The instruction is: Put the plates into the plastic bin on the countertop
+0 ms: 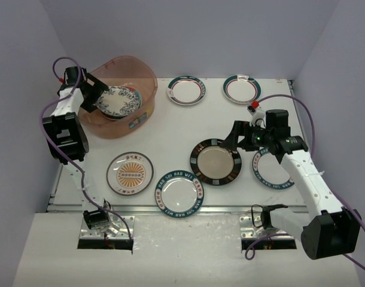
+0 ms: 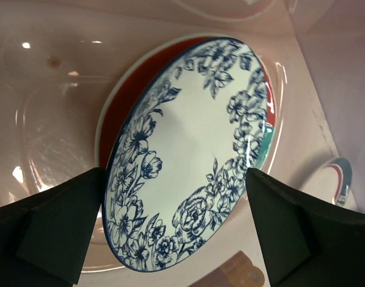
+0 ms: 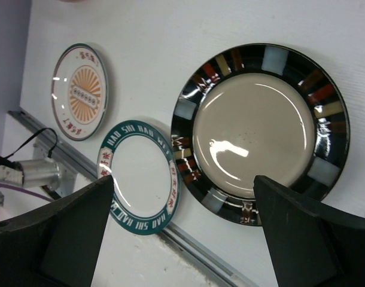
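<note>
The pinkish plastic bin (image 1: 119,128) stands at the back left of the countertop (image 1: 164,128). Inside it a blue floral plate (image 1: 118,100) (image 2: 188,155) leans tilted on a red plate (image 2: 131,84). My left gripper (image 1: 96,95) (image 2: 175,203) hangs open over them, its fingers wide on either side of the floral plate. My right gripper (image 1: 236,140) (image 3: 182,227) is open and empty high above the right side of the black-gold plate (image 1: 215,161) (image 3: 260,128). Near the front lie an orange sunburst plate (image 1: 130,173) (image 3: 81,89) and a teal-lettered plate (image 1: 179,193) (image 3: 137,179).
Two teal-red banded plates (image 1: 186,89) (image 1: 241,89) lie at the back. Another teal-lettered plate (image 1: 269,170) is partly hidden under my right arm. A metal rail (image 3: 194,251) runs along the front edge. Purple-grey walls close in the left, back and right.
</note>
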